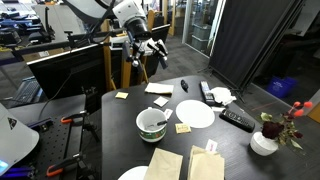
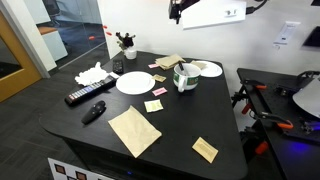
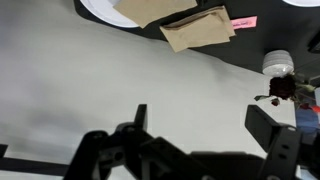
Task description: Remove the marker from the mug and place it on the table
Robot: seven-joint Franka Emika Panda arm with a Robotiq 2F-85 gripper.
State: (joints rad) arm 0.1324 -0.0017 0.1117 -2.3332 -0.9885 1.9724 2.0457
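The white mug (image 1: 152, 123) with a greenish rim band stands on the black table (image 1: 118, 125), and it also shows in an exterior view (image 2: 186, 76). A thin dark shape inside it may be the marker (image 1: 160, 123), but it is too small to tell for sure. My gripper (image 1: 151, 50) hangs high above the table's far side, well away from the mug. In the wrist view it (image 3: 205, 125) is open and empty facing the white wall beyond the table edge. The mug is out of the wrist view.
On the table are a white plate (image 1: 196, 114), a black remote (image 1: 237, 119), a stubby black object (image 1: 183, 85), brown paper napkins (image 1: 165, 164), yellow sticky notes (image 1: 183, 128) and a small vase with flowers (image 1: 264, 141). A monitor (image 1: 65, 68) stands beside the table.
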